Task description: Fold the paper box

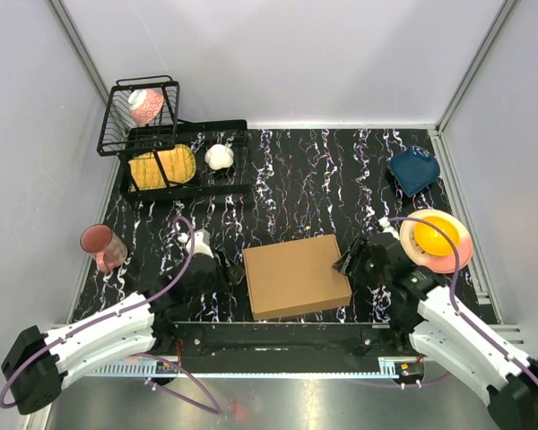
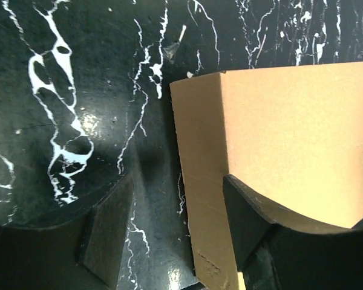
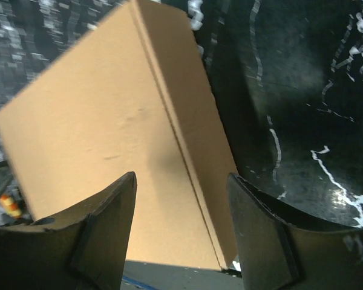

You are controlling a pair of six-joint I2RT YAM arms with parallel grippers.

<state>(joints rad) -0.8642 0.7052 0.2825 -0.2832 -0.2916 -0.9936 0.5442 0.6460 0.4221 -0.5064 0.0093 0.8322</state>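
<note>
The paper box [image 1: 296,276] is a closed, flat brown cardboard box lying near the front middle of the black marbled table [image 1: 323,179]. My left gripper [image 1: 229,270] is at the box's left edge. In the left wrist view the left gripper [image 2: 176,208] is open and straddles the paper box's [image 2: 290,139] left side wall, one finger over the table, the other over the lid. My right gripper [image 1: 351,261] is at the box's right edge. In the right wrist view the right gripper [image 3: 181,193] is open above the paper box's [image 3: 109,133] right edge, nothing clamped.
A black wire rack [image 1: 184,166] at the back left holds a yellow item and a white object [image 1: 219,157]. A pink cup [image 1: 101,245] stands at the left. A blue bowl [image 1: 414,170] and a pink plate [image 1: 457,255] with a yellow bowl [image 1: 435,235] sit at the right.
</note>
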